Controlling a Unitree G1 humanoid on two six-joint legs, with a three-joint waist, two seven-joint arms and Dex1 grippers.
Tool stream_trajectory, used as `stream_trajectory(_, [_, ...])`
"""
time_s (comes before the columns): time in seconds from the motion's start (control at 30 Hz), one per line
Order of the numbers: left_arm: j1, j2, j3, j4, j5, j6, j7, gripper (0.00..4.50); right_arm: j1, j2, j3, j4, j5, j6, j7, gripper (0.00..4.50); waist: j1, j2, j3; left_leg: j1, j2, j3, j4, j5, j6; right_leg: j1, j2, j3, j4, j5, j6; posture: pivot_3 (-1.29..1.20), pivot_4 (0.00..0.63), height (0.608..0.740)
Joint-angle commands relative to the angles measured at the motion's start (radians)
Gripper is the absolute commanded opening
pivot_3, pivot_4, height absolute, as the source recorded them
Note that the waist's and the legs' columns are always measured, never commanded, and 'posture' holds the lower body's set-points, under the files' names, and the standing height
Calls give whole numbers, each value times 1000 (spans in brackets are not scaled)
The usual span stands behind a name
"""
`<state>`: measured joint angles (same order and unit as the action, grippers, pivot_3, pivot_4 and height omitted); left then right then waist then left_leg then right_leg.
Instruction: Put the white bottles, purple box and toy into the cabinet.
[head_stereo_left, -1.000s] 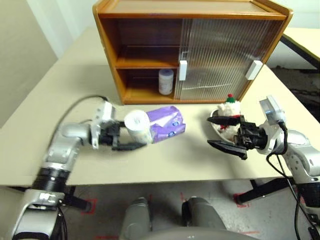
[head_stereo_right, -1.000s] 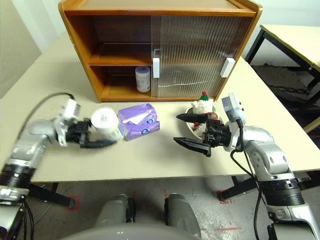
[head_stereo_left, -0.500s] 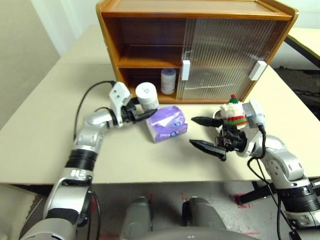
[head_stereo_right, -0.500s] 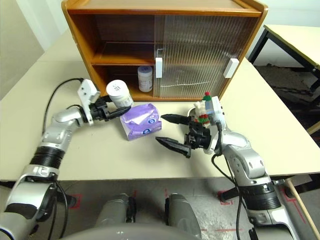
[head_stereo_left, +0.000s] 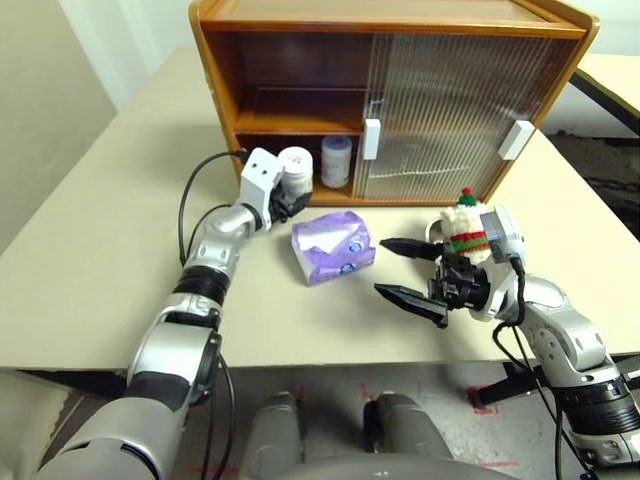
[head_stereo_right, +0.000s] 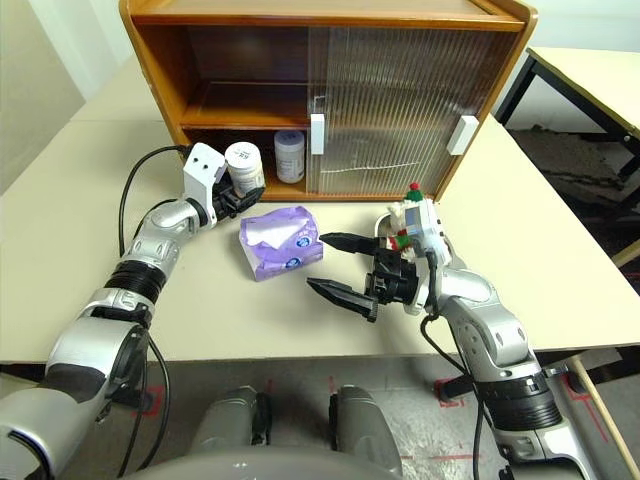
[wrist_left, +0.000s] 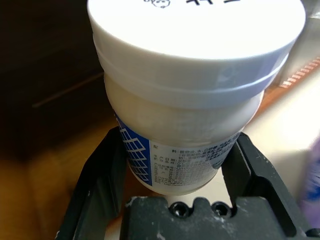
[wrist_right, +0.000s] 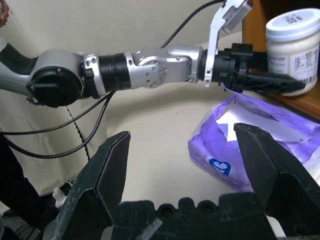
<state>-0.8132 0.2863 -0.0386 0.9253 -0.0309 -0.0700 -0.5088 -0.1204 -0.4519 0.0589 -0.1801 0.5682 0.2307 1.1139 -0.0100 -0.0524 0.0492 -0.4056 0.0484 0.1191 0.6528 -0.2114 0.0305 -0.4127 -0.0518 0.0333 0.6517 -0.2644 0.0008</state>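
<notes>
My left gripper (head_stereo_left: 289, 198) is shut on a white bottle (head_stereo_left: 295, 166), held upright at the mouth of the cabinet's (head_stereo_left: 216, 90) open lower left compartment. The left wrist view shows the black fingers (wrist_left: 102, 180) on both sides of the jar (wrist_left: 195, 90). A second white bottle (head_stereo_left: 337, 160) stands inside on the bottom board. The purple box (head_stereo_left: 333, 245) lies on the table in front of the cabinet. My right gripper (head_stereo_left: 383, 267) is open, pointing at the box from the right with nothing in it. The toy (head_stereo_left: 463, 222) sits just behind the right wrist, its dish mostly hidden.
Ribbed sliding doors (head_stereo_left: 450, 100) with white handles cover the cabinet's right half. The left half stands open, with one inner shelf. The beige table (head_stereo_left: 100, 250) has free room to the left and in front. Another table's corner (head_stereo_right: 590, 75) stands at the back right.
My left arm has carried the white bottle forward from beside the purple box to the cabinet's lower opening. The right gripper has shifted slightly left towards the box and stays open.
</notes>
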Motion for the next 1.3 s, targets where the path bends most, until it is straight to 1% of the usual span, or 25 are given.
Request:
stream_trajectory(0.03, [-53,-20,3,59,26,-39,42,3018,13,-6,5,-17,-9,-12,0,4500,0,0,0,0,0,0,0,0,0,0,0,0,0,0,0,10,8,740])
stream_trajectory(0.33, [-113,-48,7,176,55,-65,129,3018,11,-13,0,-23,-4,-2,-8,4500,-1,-4,2,0,0,0,0,0,0,0,0,0,0,0,0,21,24,740])
stream_trajectory(0.47, [-159,-63,21,236,58,-66,206,3018,-28,12,-25,15,-42,-29,-85,4500,0,-5,5,0,0,0,0,0,0,0,0,0,0,0,0,27,40,740])
stream_trajectory(0.6, [-188,-72,45,273,49,-67,247,3018,-36,23,-36,5,-32,-18,-120,4500,2,-7,9,0,0,0,0,0,0,0,0,0,0,0,0,21,52,740])
stream_trajectory(0.63, [-196,-74,52,285,47,-67,255,3018,-37,26,-40,-1,-28,-13,-131,4500,2,-7,11,0,0,0,0,0,0,0,0,0,0,0,0,17,62,740])
stream_trajectory(0.93, [-241,-99,84,351,52,-58,301,3018,27,74,-10,-109,-17,36,-219,4500,0,-7,32,-1,0,0,-1,0,0,0,0,0,0,1,-2,-22,94,740])
stream_trajectory(1.17, [-257,-117,100,371,46,-44,313,3018,57,60,-14,-157,-7,58,-238,4500,-3,-8,44,-1,0,0,-1,0,0,0,0,0,0,1,-1,-46,100,740])
stream_trajectory(1.2, [-257,-117,105,372,42,-43,312,3760,59,57,-16,-160,-6,60,-239,4500,-5,-8,44,-1,0,0,-1,0,0,0,0,0,-1,1,-1,-47,100,740])
stream_trajectory(1.27, [-258,-118,110,373,43,-42,309,4454,61,53,-20,-163,-3,62,-241,4500,-8,-8,44,-1,0,0,-1,0,0,0,0,0,-1,1,-1,-48,100,740])
stream_trajectory(1.3, [-257,-118,112,374,45,-41,308,4484,62,51,-20,-164,-2,62,-241,4500,-10,-8,44,-1,0,0,-1,0,0,0,0,0,-1,1,-1,-48,100,740])
